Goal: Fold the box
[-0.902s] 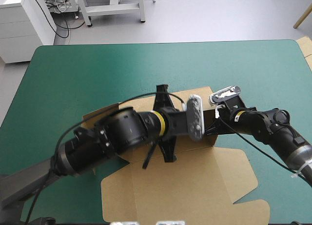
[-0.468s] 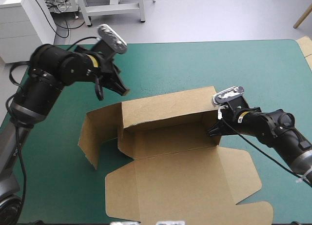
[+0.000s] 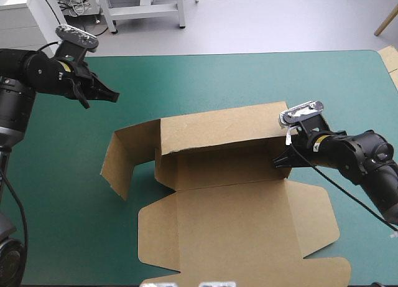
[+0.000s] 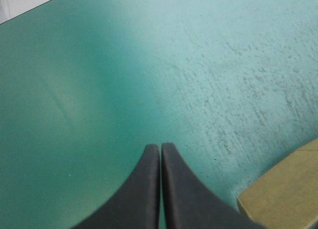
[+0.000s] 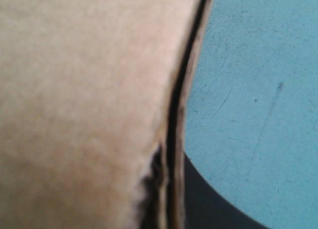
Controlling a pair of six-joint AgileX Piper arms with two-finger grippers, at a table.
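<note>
From above, the box (image 3: 230,169) is seen in the middle of the table (image 3: 249,81), back wall (image 3: 217,132) up, lid (image 3: 236,231) flat. By the left wrist, the left claw (image 4: 160,149) is shown closed and empty. By the right wrist, the box's edge is pinched in the right claw (image 5: 166,174); it should be turned in slowly.

Far desk (image 3: 249,81): bare teal-green cover, open passage beyond the box (image 3: 236,231).
Middle: raised back wall (image 3: 217,134) and left flap (image 3: 124,159) block low passes.
Right end: right claw (image 3: 279,162) occupies the wall's corner, apparently clamped on it.
</note>
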